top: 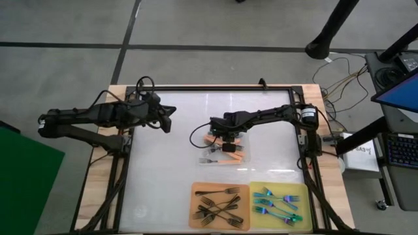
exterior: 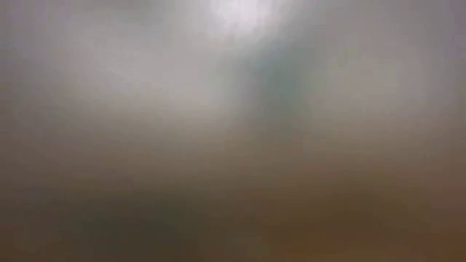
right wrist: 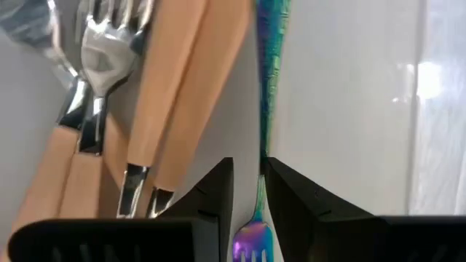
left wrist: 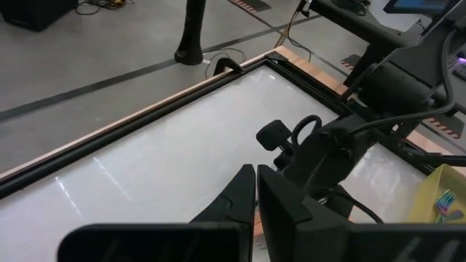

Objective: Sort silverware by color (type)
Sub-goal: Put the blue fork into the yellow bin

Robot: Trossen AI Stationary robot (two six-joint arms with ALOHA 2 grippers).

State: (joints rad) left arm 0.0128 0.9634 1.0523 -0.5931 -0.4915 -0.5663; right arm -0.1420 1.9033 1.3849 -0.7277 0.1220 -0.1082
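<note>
An iridescent fork (right wrist: pixel 268 94) lies in the clear tray on the white table (top: pixel 170 163) directly under the right gripper (right wrist: pixel 249 191), its thin shaft running through the narrow gap between the two dark fingers (right wrist: pixel 218 191). The jaws stand slightly apart on either side of the shaft; whether they pinch it cannot be told. Just beside the gripper lie the orange-handled forks (right wrist: pixel 175 94) in a loose cluster, touching one another. Farther off, toward the table's near edge, black forks (top: pixel 219 207) rest in an orange tray (top: pixel 195 189), and more iridescent forks (top: pixel 277 203) in a yellow tray (top: pixel 302 190) beside it. The left gripper (left wrist: pixel 256 200) hovers well apart, fingers pressed together and holding nothing.
</note>
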